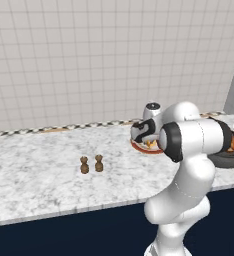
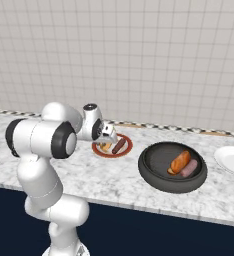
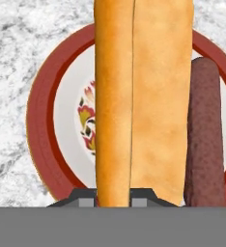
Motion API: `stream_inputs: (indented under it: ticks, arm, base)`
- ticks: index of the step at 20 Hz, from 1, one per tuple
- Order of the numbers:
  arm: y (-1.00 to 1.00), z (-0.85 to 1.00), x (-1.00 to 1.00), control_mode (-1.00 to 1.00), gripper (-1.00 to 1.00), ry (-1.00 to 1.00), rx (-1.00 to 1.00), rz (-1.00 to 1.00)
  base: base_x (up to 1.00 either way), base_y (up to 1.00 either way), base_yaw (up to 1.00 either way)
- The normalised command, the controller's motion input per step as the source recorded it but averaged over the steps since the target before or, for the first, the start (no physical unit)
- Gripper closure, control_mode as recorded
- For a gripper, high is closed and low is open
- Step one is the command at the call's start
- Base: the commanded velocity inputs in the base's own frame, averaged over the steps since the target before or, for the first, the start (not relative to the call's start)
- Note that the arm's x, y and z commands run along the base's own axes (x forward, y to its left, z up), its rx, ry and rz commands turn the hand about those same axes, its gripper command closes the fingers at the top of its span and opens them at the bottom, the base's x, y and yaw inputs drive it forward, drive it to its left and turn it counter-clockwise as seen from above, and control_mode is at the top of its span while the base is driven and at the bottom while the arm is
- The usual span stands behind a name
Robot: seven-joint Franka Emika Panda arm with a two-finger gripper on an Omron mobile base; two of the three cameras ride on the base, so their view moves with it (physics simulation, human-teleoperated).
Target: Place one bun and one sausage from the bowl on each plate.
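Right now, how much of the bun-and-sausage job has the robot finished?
About halfway, it seems. The slim brown sausage already lies on the red-rimmed cream plate. The gripper holds an orange-tan bun just over that same plate, apparently not yet let go. Left to do: the plain white plate is bare, and one more bun and a pinkish sausage wait in the dark round bowl.

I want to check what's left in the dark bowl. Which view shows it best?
The right base view: the bowl sits whole and unblocked, with one bun and one sausage inside. In the left base view the arm hides most of it, leaving its right edge.
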Motion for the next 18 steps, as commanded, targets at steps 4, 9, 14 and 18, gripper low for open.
stream_inputs:
  ticks: [4, 9, 14, 18]
  arm:
    - [0.06, -0.02, 0.0, -1.0, 1.0, -0.01, 0.0, -0.02]
    - [0.0, 0.0, 0.0, -1.0, 1.0, 0.0, 0.0, 0.0]
    - [0.0, 0.0, 0.0, -1.0, -1.0, 0.0, 0.0, 0.0]
    - [0.0, 0.0, 0.0, -1.0, -1.0, 0.0, 0.0, 0.0]
  base:
    - [0.0, 0.0, 0.0]
    - [0.0, 0.0, 0.0]
    - [0.0, 0.0, 0.0]
    - [0.0, 0.0, 0.0]
